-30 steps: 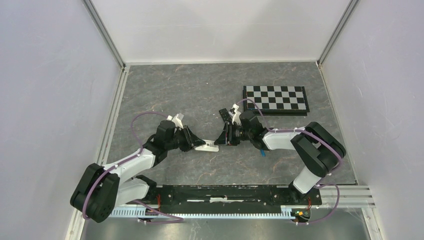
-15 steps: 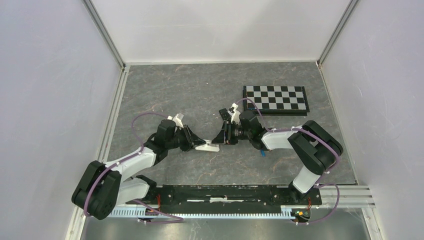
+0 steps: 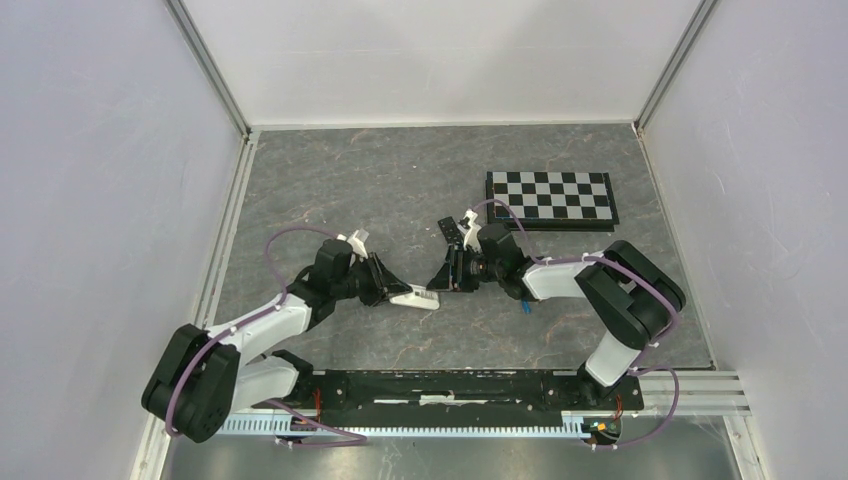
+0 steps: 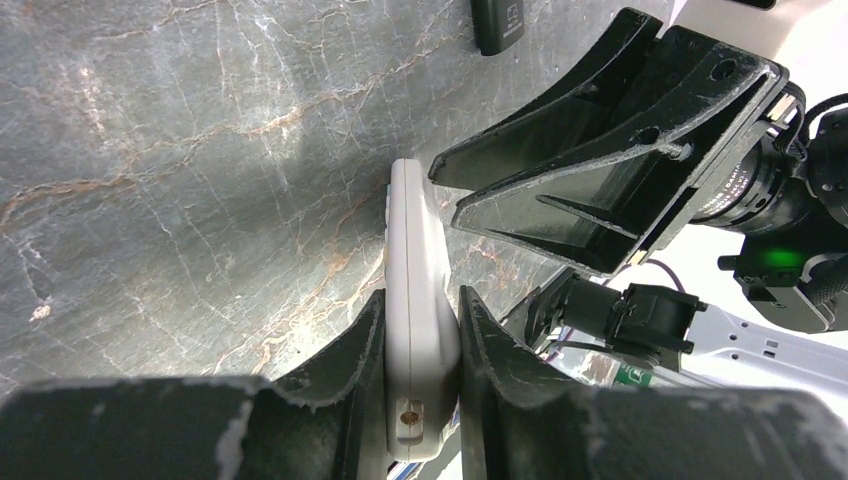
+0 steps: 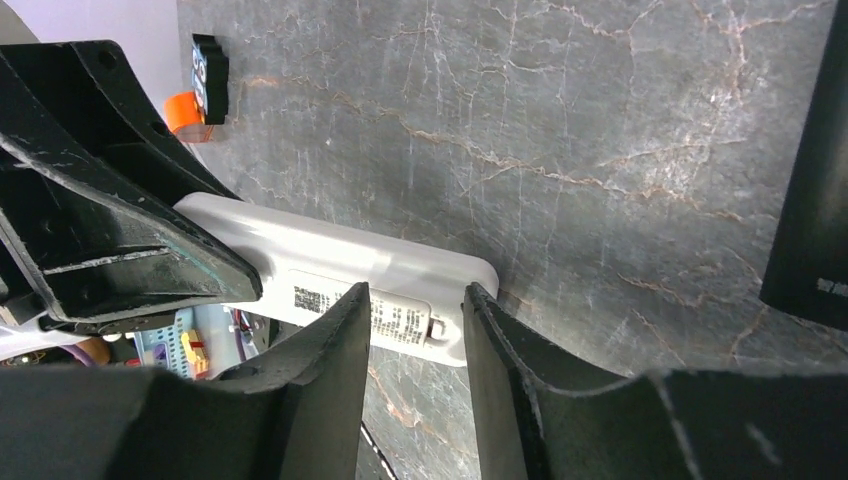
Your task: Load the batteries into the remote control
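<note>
Your left gripper (image 4: 420,320) is clamped on the white remote control (image 4: 412,230), held on edge. Your right gripper (image 5: 417,310) stands apart and empty at its free end. A blue battery (image 3: 524,306) lies on the table (image 3: 400,180) beside your right arm (image 3: 560,276).

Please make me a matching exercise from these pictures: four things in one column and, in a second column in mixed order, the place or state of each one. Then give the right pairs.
Things:
1. white remote
2. chessboard
3. blue battery
4. right hand

Places and states:
A. on the table, close by the right arm
B. open, at the remote's free end
C. lying flat at the far right
D. clamped in the left hand

Pairs: 1-D, 2-C, 3-A, 4-B
</note>
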`<state>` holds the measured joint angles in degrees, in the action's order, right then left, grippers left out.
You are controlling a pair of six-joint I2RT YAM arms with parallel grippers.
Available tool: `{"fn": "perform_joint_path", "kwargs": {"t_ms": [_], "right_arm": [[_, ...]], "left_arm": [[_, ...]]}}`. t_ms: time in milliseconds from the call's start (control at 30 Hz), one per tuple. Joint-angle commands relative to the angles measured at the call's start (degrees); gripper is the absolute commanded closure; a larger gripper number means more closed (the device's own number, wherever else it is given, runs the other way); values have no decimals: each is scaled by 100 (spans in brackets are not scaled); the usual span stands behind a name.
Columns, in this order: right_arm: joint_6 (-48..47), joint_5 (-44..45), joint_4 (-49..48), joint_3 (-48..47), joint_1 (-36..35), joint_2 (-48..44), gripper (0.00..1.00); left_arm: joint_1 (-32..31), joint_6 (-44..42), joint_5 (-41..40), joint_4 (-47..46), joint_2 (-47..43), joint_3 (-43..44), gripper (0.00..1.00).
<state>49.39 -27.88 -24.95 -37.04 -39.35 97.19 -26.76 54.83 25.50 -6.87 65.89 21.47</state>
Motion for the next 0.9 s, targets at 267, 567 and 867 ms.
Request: {"fn": "perform_joint_path", "kwargs": {"t_ms": [267, 567, 867], "right_arm": [[137, -229, -300, 143, -25, -369, 49], [220, -369, -405, 171, -29, -208, 49], [247, -430, -318, 169, -11, -77, 46]], "left_arm": [[-8, 72, -520, 547, -20, 102, 98], [-10, 106, -528, 486, -27, 94, 98], [-5, 107, -557, 476, -3, 110, 98]]}}
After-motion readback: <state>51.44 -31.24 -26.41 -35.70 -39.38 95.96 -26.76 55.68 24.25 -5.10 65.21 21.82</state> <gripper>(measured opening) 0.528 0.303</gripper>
